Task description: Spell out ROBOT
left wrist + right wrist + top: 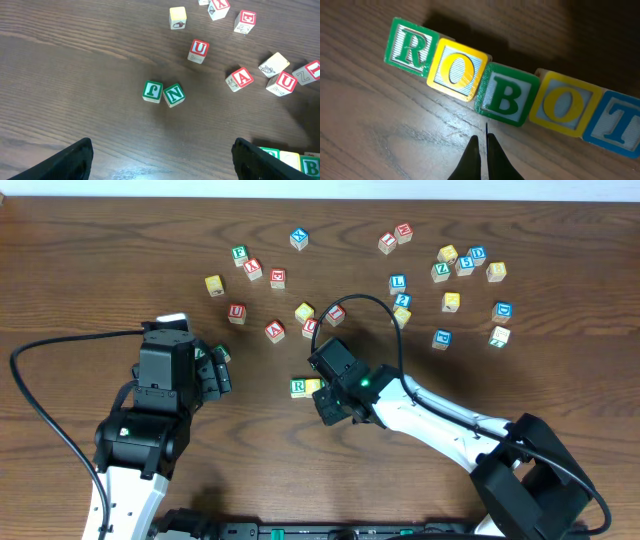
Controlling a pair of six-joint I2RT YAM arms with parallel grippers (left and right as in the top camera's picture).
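Note:
In the right wrist view, five letter blocks lie side by side in a slanted row that reads ROBOT: green R (408, 47), yellow O (456, 70), green B (507, 100), yellow O (565, 110), blue T (617, 125). My right gripper (483, 141) is shut and empty, its tips just in front of the B and apart from it. In the overhead view the right gripper (335, 395) covers most of the row; only the R (298, 387) and first O (313, 386) show. My left gripper (162, 165) is open and empty over bare table (215, 370).
Green J (152, 91) and N (174, 94) blocks lie ahead of the left gripper. Red U (198, 50), A (240, 79) and other loose blocks are scattered beyond. Many more blocks lie across the back of the wooden table (470, 265).

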